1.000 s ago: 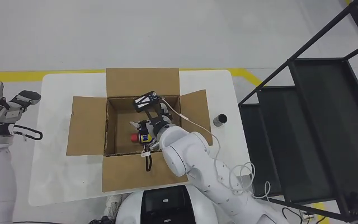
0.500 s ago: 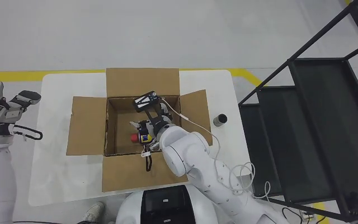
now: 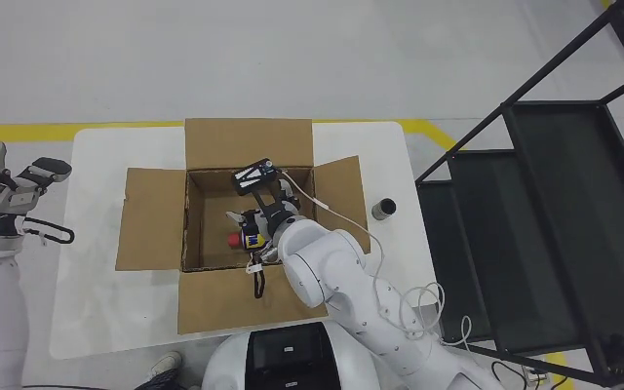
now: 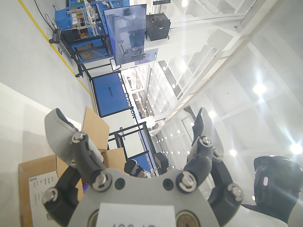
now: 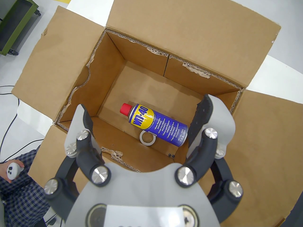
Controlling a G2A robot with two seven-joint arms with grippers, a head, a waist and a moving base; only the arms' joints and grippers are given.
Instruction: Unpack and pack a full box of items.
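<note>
An open cardboard box (image 3: 151, 229) stands in the middle of the white table (image 3: 97, 312), all flaps folded outward. On its floor lies a blue and yellow spray can (image 5: 157, 126) with a red cap, and a small white tape roll (image 5: 147, 138) touches its side. My right gripper (image 5: 144, 107) hangs open above the box's inside, over the can, with nothing between its fingers; from above it is the right gripper (image 3: 249, 239). My left gripper (image 4: 129, 114) is open and empty, pointing up and away; the left arm (image 3: 19, 195) sits off the table's left edge.
A small dark cylinder (image 3: 384, 208) stands on the table just right of the box. A black metal stair frame (image 3: 526, 214) stands beyond the table's right side. Bare table surface lies left of and in front of the box.
</note>
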